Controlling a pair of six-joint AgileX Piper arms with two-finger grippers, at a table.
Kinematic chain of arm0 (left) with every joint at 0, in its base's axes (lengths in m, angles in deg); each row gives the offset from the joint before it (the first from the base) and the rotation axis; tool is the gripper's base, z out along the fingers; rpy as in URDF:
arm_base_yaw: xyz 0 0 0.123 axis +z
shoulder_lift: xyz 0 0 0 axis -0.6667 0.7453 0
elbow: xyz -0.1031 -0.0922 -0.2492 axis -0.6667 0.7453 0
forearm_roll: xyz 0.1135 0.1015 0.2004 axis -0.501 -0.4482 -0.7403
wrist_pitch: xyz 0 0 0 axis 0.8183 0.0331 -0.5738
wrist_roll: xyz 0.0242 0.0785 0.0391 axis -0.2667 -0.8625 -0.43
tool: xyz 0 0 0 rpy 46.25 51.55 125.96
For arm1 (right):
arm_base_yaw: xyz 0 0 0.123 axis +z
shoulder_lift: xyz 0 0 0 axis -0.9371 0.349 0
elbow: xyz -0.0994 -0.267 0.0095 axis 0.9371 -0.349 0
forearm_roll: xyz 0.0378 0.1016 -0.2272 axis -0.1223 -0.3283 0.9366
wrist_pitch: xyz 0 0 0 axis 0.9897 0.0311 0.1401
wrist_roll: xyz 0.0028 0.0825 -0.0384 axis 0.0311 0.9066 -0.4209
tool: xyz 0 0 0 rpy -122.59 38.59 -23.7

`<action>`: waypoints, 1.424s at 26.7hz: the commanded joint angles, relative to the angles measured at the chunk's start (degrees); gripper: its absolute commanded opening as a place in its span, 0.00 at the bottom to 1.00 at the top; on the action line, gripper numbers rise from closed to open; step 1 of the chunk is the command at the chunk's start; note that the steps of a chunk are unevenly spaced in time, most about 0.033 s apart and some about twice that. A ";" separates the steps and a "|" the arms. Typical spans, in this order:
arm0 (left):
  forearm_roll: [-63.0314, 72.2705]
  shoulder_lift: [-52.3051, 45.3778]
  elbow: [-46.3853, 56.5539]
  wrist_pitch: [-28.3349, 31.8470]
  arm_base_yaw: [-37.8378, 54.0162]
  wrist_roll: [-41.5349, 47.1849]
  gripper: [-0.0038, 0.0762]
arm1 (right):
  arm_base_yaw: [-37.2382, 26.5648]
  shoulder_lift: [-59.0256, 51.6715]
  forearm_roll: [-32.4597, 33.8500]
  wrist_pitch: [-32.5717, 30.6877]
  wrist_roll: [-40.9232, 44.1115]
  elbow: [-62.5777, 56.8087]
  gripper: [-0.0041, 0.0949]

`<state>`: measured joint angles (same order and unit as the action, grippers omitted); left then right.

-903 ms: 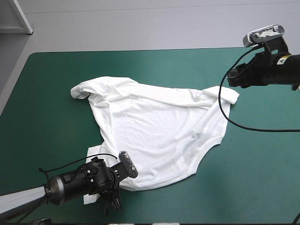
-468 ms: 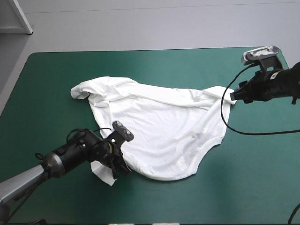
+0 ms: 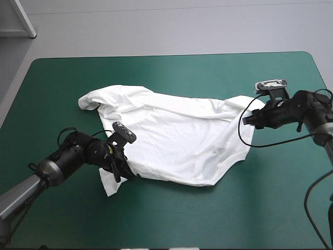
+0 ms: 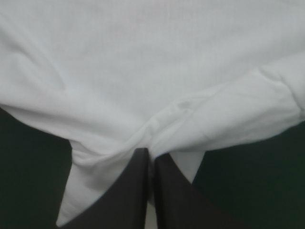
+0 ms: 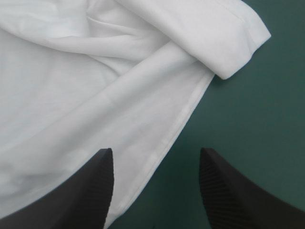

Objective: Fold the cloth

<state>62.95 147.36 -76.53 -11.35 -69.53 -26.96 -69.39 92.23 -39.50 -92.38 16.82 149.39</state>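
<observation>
The white T-shirt (image 3: pixel 177 140) lies spread and wrinkled across the middle of the teal-green table. My left gripper (image 3: pixel 125 171) is at the shirt's near-left corner, shut on the T-shirt; its black fingers (image 4: pixel 138 186) meet on a bunched fold of the T-shirt (image 4: pixel 157 86). A small flap (image 3: pixel 108 185) hangs out beside it. My right gripper (image 3: pixel 248 119) hovers open at the shirt's right side. Its fingers (image 5: pixel 95 191) straddle the side hem of the T-shirt (image 5: pixel 95 95), with the folded sleeve (image 5: pixel 228 43) just ahead.
The table's rounded edge (image 3: pixel 156 56) runs along the far side. Bare teal-green cover (image 3: pixel 208 219) lies in front of the shirt and to both sides. A white furniture corner (image 3: pixel 21 21) stands beyond the far-left corner.
My left gripper has dragged the shirt's near hem away from the front edge toward the far side, shortening the spread. My right gripper has come down lower to the shirt's right edge.
</observation>
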 commanded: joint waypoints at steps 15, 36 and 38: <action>1.26 -1.55 -1.85 0.70 0.06 -0.66 0.07 | -0.54 17.96 5.34 11.45 -2.28 14.62 0.57; 1.87 -1.87 -4.86 1.16 0.06 -0.56 0.07 | -0.43 15.43 1.22 1.62 -4.72 19.38 0.03; 1.23 -1.87 -8.11 0.78 0.06 0.02 0.07 | -0.43 10.84 -3.07 -1.00 -6.87 19.38 0.03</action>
<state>64.06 147.41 -80.31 -12.22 -69.42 -27.78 -69.40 110.34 -38.15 -92.48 12.52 167.31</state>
